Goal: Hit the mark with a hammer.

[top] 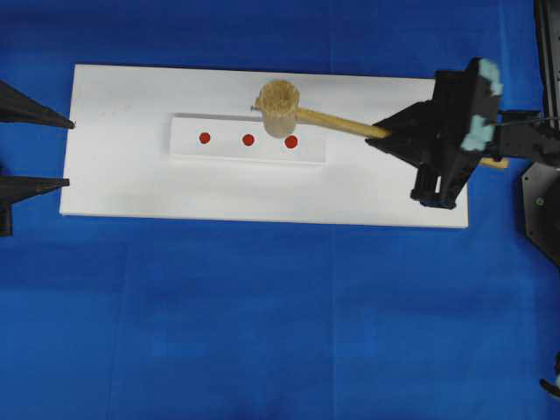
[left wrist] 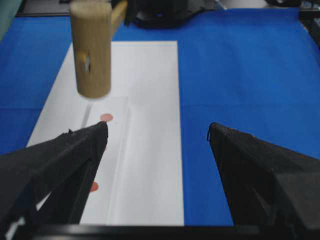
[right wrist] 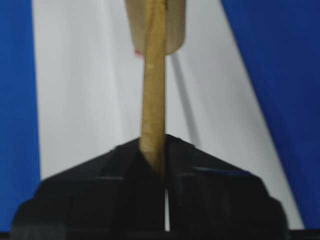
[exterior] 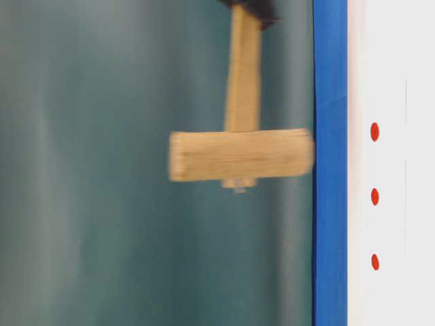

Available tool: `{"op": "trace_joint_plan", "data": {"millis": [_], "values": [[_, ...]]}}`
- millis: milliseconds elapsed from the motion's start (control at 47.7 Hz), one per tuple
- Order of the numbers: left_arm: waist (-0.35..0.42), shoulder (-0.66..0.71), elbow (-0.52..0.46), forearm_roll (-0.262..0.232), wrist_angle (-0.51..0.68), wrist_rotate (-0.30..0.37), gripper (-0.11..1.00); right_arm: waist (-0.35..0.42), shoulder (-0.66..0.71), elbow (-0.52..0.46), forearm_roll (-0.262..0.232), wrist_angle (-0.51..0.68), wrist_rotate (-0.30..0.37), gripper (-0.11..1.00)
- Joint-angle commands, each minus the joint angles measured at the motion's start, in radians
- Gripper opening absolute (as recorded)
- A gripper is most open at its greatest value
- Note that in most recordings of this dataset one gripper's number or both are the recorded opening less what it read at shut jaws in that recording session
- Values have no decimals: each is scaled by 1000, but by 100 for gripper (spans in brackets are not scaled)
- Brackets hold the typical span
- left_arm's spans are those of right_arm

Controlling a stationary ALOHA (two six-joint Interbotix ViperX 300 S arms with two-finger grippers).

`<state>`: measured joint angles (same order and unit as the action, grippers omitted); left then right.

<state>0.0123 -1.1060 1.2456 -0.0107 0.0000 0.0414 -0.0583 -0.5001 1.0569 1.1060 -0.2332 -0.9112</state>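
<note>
The mark is the centre red dot on the raised white strip; it also shows in the table-level view. In the left wrist view my finger hides it. My right gripper is shut on the handle of the wooden hammer, as the right wrist view shows. The hammer head hangs above the strip's far edge, between the mark and the right end dot, clear of the board. My left gripper is open and empty at the board's left edge.
The strip sits on a flat white board on blue cloth. The left end dot lies nearest the left gripper. The right arm's black base stands at the right edge.
</note>
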Motion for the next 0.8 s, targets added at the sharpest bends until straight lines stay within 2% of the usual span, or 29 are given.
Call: {"op": "trace_joint_plan", "data": {"millis": [0,440,776], "values": [[0,3,-11,-2,-3,0,79,0,-32,-34,-6,3,-8,3],[0,5,-11,-2,-3,0,79,2,-9,-69,-6,17,-18,3],[0,9,-9,-2,-2,0,79,2,123,-202,-8,66,-20,3]]}}
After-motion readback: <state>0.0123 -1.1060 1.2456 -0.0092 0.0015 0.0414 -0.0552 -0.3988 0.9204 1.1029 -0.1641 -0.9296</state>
